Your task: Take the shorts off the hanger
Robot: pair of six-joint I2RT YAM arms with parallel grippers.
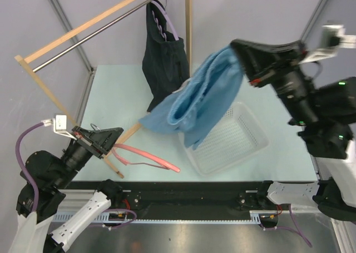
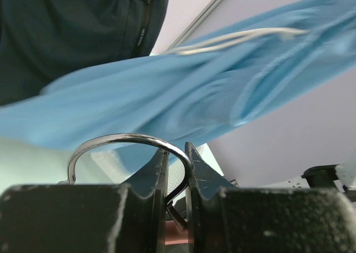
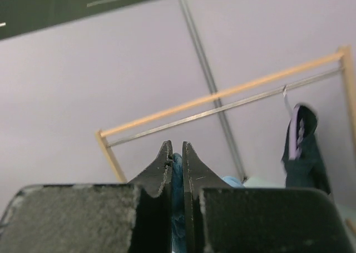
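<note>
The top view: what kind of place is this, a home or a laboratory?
Most likely a laboratory work cell, not a home: bare grey walls with metal frame struts, a small wooden clothes rack standing on a pale green table, and a white plastic basket on it.

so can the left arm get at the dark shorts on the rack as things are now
Probably not yet. The left gripper is shut on the pink hanger, so its jaws are taken, and the blue shorts held by the right gripper hang across its way to the dark shorts.
</note>
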